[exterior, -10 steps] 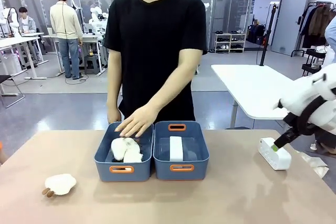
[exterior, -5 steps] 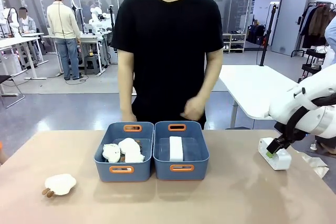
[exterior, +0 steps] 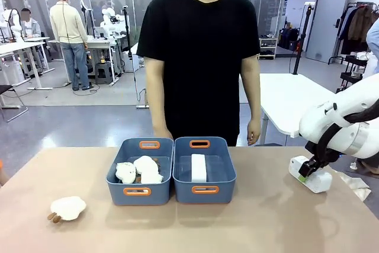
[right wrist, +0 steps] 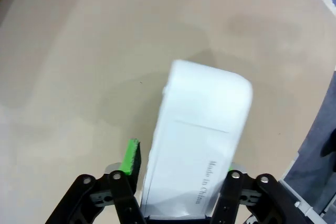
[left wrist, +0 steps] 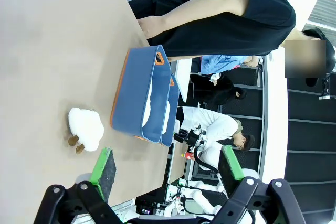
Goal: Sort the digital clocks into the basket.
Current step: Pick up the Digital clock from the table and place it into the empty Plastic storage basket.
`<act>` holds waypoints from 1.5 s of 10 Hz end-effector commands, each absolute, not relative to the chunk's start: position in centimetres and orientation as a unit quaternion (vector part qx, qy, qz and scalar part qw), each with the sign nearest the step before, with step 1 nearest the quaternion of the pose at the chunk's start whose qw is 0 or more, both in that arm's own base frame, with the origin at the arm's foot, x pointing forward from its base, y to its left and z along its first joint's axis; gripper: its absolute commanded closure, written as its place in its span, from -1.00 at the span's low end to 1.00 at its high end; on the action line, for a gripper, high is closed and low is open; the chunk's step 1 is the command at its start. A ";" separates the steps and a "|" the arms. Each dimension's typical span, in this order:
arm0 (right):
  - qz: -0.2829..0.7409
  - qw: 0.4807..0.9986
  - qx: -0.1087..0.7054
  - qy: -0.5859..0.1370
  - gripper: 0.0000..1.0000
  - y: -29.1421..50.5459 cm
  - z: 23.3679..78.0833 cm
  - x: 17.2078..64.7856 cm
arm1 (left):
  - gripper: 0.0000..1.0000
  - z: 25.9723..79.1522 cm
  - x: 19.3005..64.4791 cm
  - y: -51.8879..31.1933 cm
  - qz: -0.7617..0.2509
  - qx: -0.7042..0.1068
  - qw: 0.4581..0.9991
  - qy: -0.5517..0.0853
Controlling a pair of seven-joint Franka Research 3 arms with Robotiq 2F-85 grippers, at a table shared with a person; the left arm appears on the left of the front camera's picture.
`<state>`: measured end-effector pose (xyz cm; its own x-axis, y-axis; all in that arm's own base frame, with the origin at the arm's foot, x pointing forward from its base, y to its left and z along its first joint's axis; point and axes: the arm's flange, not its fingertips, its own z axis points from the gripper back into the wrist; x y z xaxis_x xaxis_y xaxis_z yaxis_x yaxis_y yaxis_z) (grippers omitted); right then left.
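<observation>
Front view: right fingers (exterior: 308, 169) pinch a white clock (exterior: 317, 181), tilted, near the worktop's (exterior: 266, 223) right end, well apart from both baskets. The other clock (exterior: 199, 167) lies in the right basket (exterior: 204, 190). The left basket (exterior: 137, 192) holds fluffy toys (exterior: 139, 170). Left wrist view: left fingers (left wrist: 103, 167) spread, holding nothing.

Desk (exterior: 266, 223): plain tan. Both bins blue-grey w/ orange handle cut-outs: left basket (exterior: 118, 191), right basket (exterior: 227, 189). Basket clock (exterior: 199, 167): white. Held clock (right wrist: 199, 135): white, small grey print "Made in China". Fluffy cloud (exterior: 68, 207) on desk: white, brown pegs. Clouds in left basket (exterior: 139, 169): white too. Right fingers (right wrist: 132, 157): black, green pads; left fingers (left wrist: 103, 167) same. Right arm (exterior: 337, 119): white. Person's tee (exterior: 201, 45): black. Far table (exterior: 290, 96): white.
</observation>
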<state>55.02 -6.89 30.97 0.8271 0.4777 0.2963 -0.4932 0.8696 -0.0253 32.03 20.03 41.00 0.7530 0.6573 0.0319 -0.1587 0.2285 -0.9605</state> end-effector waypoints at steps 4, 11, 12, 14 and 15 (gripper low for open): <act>0.240 0.958 0.039 -0.149 1.00 -7.2 31.9 55.5 | -1.00 41.0 32.1 20.1 0.269 -0.569 0.743 -0.226; 0.333 0.903 0.199 -0.185 1.00 3.9 45.2 52.7 | -1.00 41.0 32.1 20.1 0.269 -0.569 0.743 -0.226; 0.315 0.914 0.189 -0.172 1.00 7.5 44.7 52.7 | -1.00 41.0 32.1 20.1 0.269 -0.569 0.743 -0.226; 0.276 0.928 0.188 -0.164 1.00 13.6 43.6 53.0 | -1.00 41.0 32.1 20.1 0.269 -0.569 0.743 -0.226; 0.246 0.933 0.198 -0.174 1.00 15.2 43.6 53.2 | -1.00 41.0 32.1 20.1 0.269 -0.569 0.743 -0.226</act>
<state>51.82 14.70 43.06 0.7777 0.4715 0.4158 -0.6006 0.7526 0.2698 32.04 20.01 41.01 0.7535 0.6567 0.0320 -0.1588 0.2291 -0.9604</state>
